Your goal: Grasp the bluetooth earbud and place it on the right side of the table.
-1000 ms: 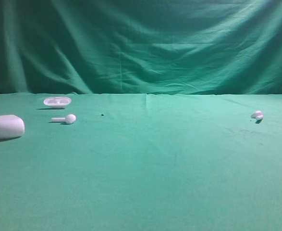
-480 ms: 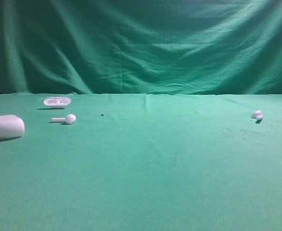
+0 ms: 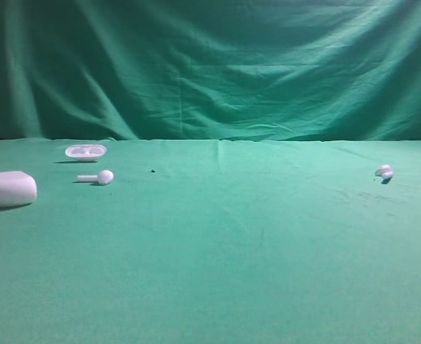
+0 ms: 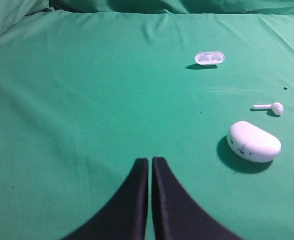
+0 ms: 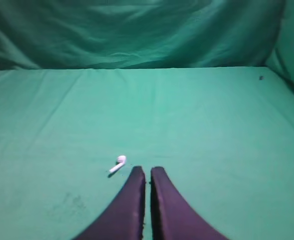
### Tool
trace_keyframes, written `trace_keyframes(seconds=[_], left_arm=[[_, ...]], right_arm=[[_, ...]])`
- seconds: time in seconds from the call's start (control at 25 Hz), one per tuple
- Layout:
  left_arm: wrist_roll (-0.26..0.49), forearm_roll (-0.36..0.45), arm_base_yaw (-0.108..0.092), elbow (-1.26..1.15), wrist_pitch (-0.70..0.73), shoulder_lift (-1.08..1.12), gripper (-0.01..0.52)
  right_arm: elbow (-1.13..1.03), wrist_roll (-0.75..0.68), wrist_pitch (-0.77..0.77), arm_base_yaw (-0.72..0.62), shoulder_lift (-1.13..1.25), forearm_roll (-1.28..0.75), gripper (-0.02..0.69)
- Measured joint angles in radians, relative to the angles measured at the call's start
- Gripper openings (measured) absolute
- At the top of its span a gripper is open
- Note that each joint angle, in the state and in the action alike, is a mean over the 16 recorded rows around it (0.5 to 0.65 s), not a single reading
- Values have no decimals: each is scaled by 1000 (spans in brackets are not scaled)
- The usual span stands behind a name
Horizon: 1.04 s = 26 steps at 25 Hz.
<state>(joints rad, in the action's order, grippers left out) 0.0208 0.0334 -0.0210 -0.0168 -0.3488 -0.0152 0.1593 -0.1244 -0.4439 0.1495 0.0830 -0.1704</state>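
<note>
The bluetooth earbud (image 3: 384,171), tiny, white and stubby, lies on the right side of the green table (image 3: 253,236). It also shows in the right wrist view (image 5: 118,163), just left of and beyond the fingertips. My right gripper (image 5: 147,171) is shut and empty. My left gripper (image 4: 150,161) is shut and empty over bare cloth on the left side. Neither gripper shows in the exterior high view.
On the left lie a white oval case (image 3: 7,188) (image 4: 253,142), a long-stemmed white earbud (image 3: 97,177) (image 4: 270,107) and a shallow white oval tray (image 3: 85,151) (image 4: 210,58). A green backdrop (image 3: 210,64) hangs behind the table.
</note>
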Motion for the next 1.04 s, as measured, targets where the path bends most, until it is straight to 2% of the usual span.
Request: trace_keyframes(seconds=[0.4,1.04], left_arm=[[0,0,0,0,0,0,0],[0,0,0,0,0,0,0]], right_arm=[[-167,-1,42,-47,-94,13,0],[-180,-6,46,-47,-96,24,0]])
